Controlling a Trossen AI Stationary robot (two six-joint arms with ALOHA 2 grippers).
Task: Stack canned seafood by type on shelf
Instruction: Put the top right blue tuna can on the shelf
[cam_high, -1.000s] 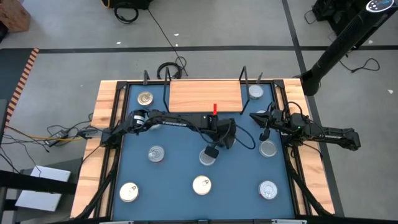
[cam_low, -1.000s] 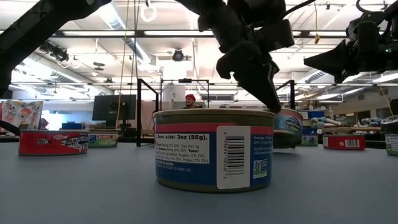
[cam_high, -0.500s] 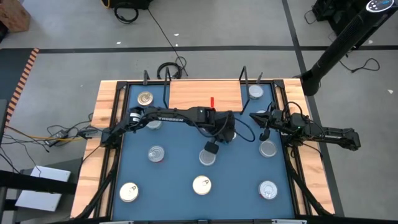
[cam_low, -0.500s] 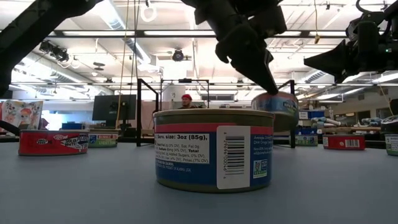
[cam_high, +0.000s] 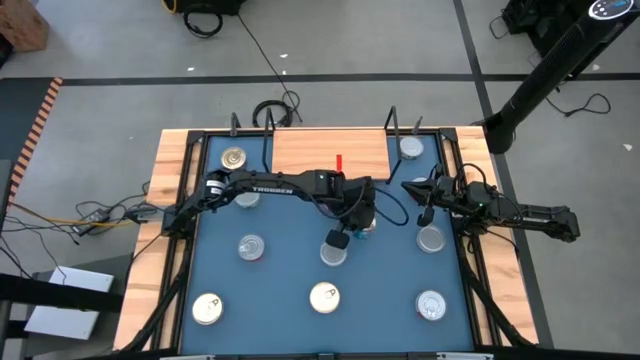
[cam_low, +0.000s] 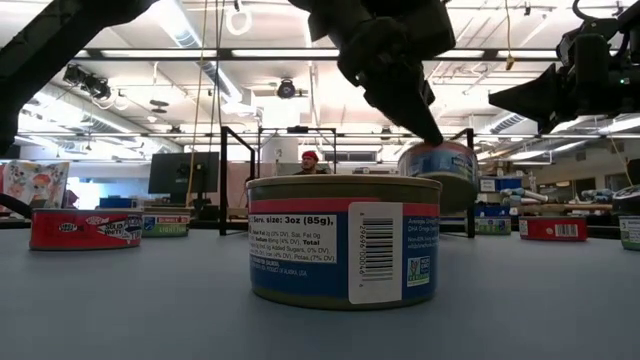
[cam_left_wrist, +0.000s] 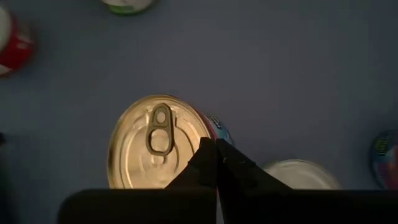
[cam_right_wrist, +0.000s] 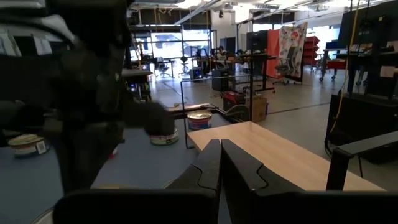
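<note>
Left gripper (cam_high: 362, 215) is out over mid-table, just in front of the shelf (cam_high: 330, 152), carrying a tin (cam_low: 440, 177). Low view shows that tin clear of the table, a finger down on its rim. Left wrist view shows the gold top with pull tab (cam_left_wrist: 158, 142) and the fingers meeting at its edge, so I read the jaws as pinching the tin at the rim. The hold looks off-centre, not across the full width.

Right gripper (cam_high: 424, 190) waits off the shelf's right end, jaws pressed together, holding nothing.

The shelf board is bare. One tin (cam_high: 411, 148) sits just past its right end, one (cam_high: 234, 157) past its left. Seven more are spread in front of the shelf, the nearest (cam_high: 334, 251) right under the left arm.

Handling, my read: rigid metal, small, dense for its size at 3oz, and the smooth sides are slippery. An edge pinch could let it swing or slip. Better to grip across the full width on the side wall, below the lid lip. Flat tops should stack fine if centred.
</note>
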